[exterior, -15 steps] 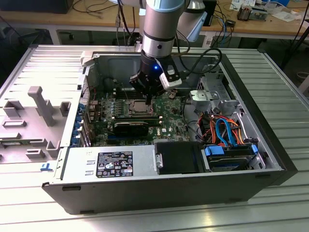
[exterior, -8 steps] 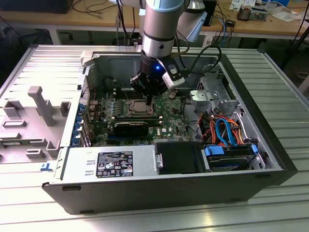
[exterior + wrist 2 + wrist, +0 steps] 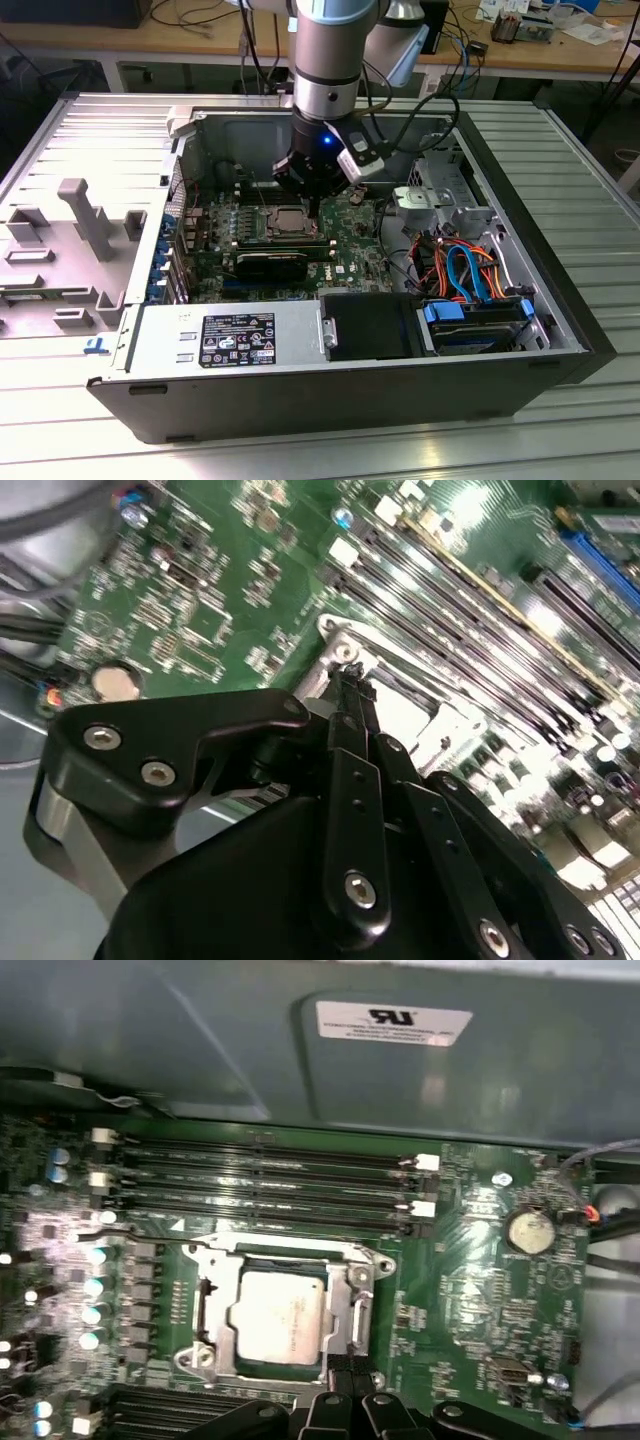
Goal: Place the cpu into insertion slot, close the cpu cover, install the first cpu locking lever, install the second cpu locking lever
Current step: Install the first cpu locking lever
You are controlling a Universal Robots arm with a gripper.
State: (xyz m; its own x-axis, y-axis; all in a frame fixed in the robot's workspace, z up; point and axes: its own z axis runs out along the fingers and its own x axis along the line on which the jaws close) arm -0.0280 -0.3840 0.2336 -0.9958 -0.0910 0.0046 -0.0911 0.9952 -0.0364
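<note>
**Seating a fragile chip beneath its frame**

Seen in the first wrist view, the cpu (image 3: 280, 1315), a dull silver-grey square, lies flat in the insertion slot (image 3: 290, 1266), with the cpu cover (image 3: 358, 1300) framing it. It looks light, rigid and fragile, best held by its edges. The end effector (image 3: 340, 1368) hovers at the slot's rim, fingertips pressed together.

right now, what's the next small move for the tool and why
Probably a small press at the frame's edge: the cpu sits in the insertion slot, the cpu cover lies over it, and the tool is at that rim.
</note>
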